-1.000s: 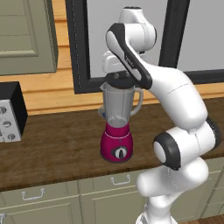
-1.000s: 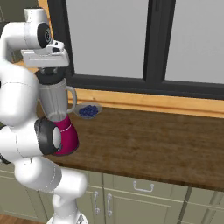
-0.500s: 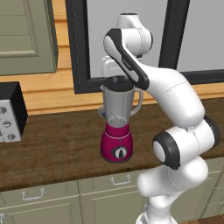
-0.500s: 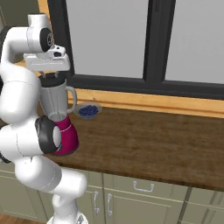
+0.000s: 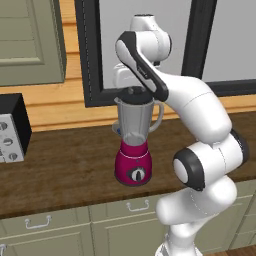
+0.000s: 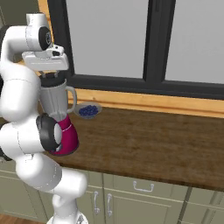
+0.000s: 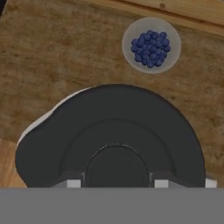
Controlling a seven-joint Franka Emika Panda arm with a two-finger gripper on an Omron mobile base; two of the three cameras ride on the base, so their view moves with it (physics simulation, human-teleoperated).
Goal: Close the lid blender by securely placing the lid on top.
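Compared with the frames a moment earlier, the arm is sitting slightly lower and the hand is staying right at the jar's mouth, while the blender (image 5: pixel 134 145) is keeping its place on the table (image 5: pixel 65 165). The lid (image 7: pixel 111 140) is lying directly below the tool (image 6: pixel 51 78), covering the top of the jar; in the hand view its dark round surface is spreading out under the fingertips (image 7: pixel 74 183), with the raised knob sitting between them. From the side views the lid appears as a dark cap at the jar's rim, just beneath the hand, and it seems level, though the arm is hiding part of the rim, so I cannot tell whether it is seated all the way round.

Whether the tool is clamping the knob or already standing apart from it I cannot tell: just the very tips are peeking up at the bottom of the hand view, flanking the knob closely.

My judgement is that the placement is nearly or fully finished and the small downward drift is reading as the lid being lowered onto the jar. A bowl of blueberries (image 7: pixel 150 43) is resting on the table beyond the tool, well apart from the lid.
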